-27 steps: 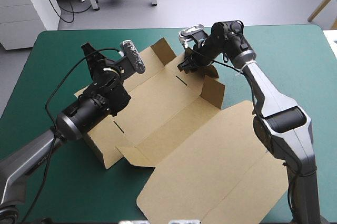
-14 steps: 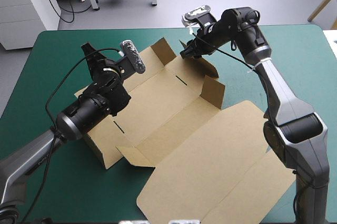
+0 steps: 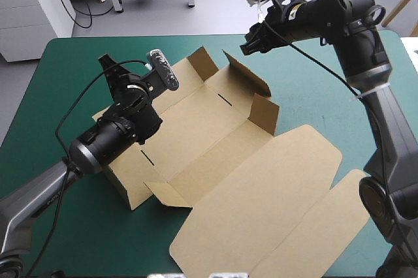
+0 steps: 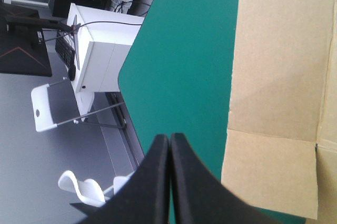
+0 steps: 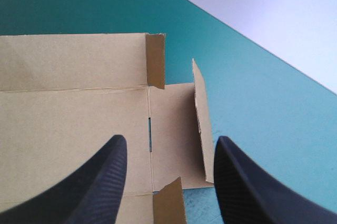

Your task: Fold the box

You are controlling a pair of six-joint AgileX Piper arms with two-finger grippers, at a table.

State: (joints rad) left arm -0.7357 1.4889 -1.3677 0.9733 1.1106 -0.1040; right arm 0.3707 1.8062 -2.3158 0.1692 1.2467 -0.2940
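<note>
Teal-green bench [image 3: 59, 62] with the brown box [image 3: 209, 134] at its middle, partly raised. Nearest, the lid [image 3: 274, 206] lies flat, reaching close to the near edge. Over the box's left side the left gripper [image 4: 169, 139] is held with fingers closed together, no board seen between them. Beyond, the right gripper [image 5: 169, 140] hangs half open above the far flap [image 3: 247, 77]. This flap is probably best pushed along its fold from the bare far side, where room is ample.

The box [image 3: 215, 141] lay mid-frame on the worktop [image 3: 326, 82], with its lid flat toward the lower right. The left gripper [image 4: 169, 139] was at its left wall, and the right gripper [image 5: 169, 142] was above its far end.
</note>
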